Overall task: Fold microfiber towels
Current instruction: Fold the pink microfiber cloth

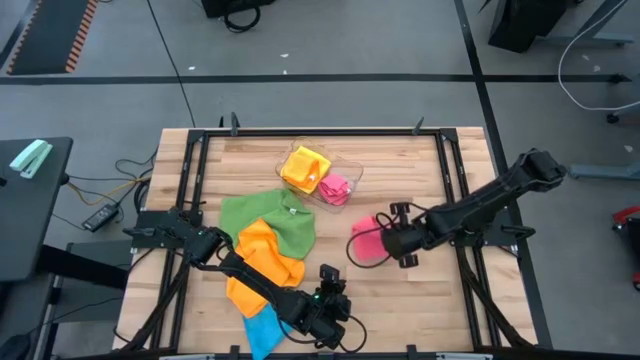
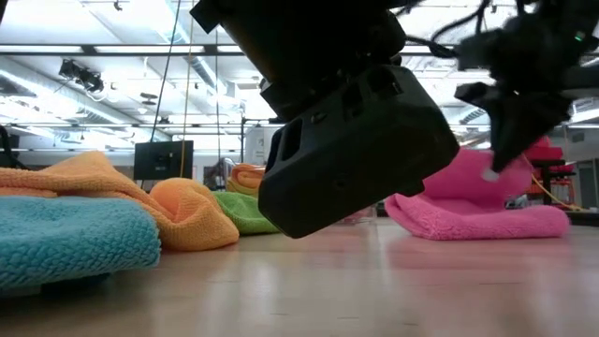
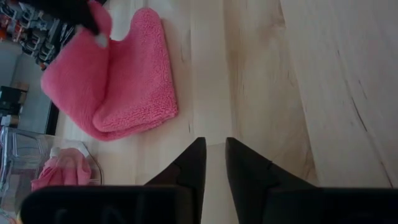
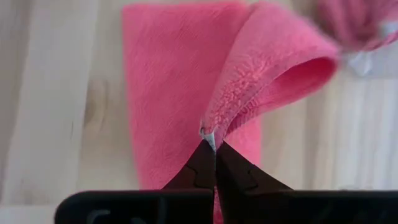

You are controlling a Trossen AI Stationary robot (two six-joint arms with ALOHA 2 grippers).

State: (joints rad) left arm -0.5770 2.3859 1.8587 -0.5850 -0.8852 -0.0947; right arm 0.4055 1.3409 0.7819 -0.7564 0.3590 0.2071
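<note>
While the right gripper [image 4: 214,144] pinches the pink towel's [image 4: 180,81] edge, part of its underside shows.

- The pink towel [image 4: 180,81] is soft cloth with a fuzzy, nubby face. Its edge has a neat row of stitches.
- The blue towel [image 2: 65,239] is thick cloth with lots of tiny bumps.
- The orange towel [image 2: 178,211] and the green towel [image 1: 265,215] are the same fluffy, dull cloth.
- The table [image 3: 298,81] is pale wood, smooth, with long grain lines and a soft shine.
- The tray [image 3: 15,158] is clear, shiny plastic.
- The left gripper [image 3: 214,163] has dark, smooth, dull fingers like hard plastic.
- The right gripper [image 4: 214,152] looks the same, dark and not shiny.
- The frame [image 1: 195,165] around the table is black metal.
</note>
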